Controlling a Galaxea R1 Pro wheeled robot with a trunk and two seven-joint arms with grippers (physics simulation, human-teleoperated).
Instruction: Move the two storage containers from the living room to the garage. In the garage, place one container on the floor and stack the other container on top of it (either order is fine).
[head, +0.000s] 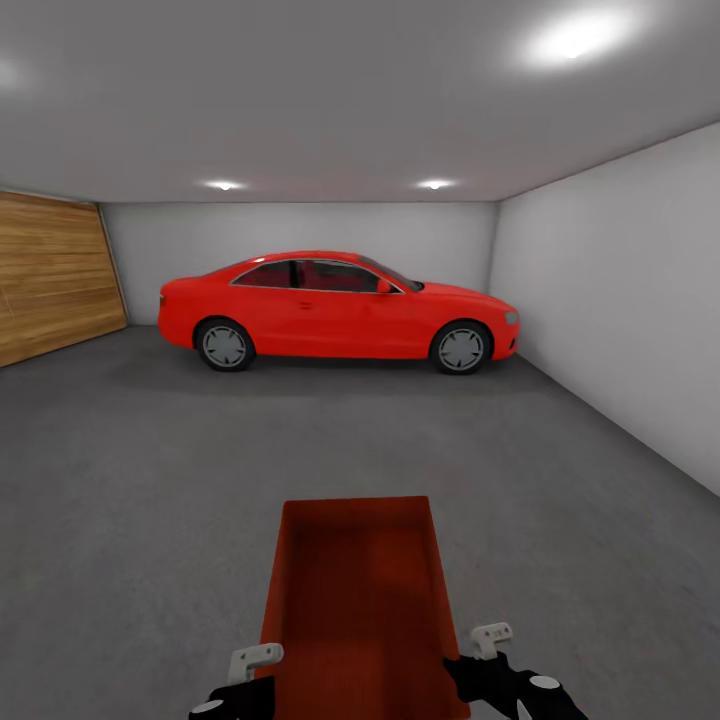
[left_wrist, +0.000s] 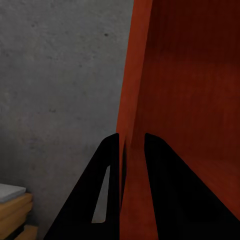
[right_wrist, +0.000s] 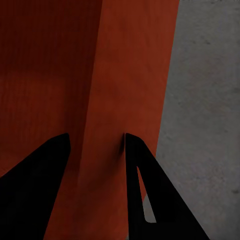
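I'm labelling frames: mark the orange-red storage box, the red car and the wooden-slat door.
orange-red storage box (head: 355, 600): head view, inside floor.
red car (head: 330, 315): head view, side door.
wooden-slat door (head: 50, 275): head view, middle slats.

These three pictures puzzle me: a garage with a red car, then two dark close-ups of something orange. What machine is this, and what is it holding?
It is a wheeled robot with two arms. The wide picture comes from a camera on its head, looking over a grey concrete floor toward a red car. Low in that picture is an open orange-red storage container, carried between both arms. The close-ups come from cameras on each wrist. The left gripper has one of the container's side walls between its black fingers, and the right gripper pinches the opposite wall the same way.
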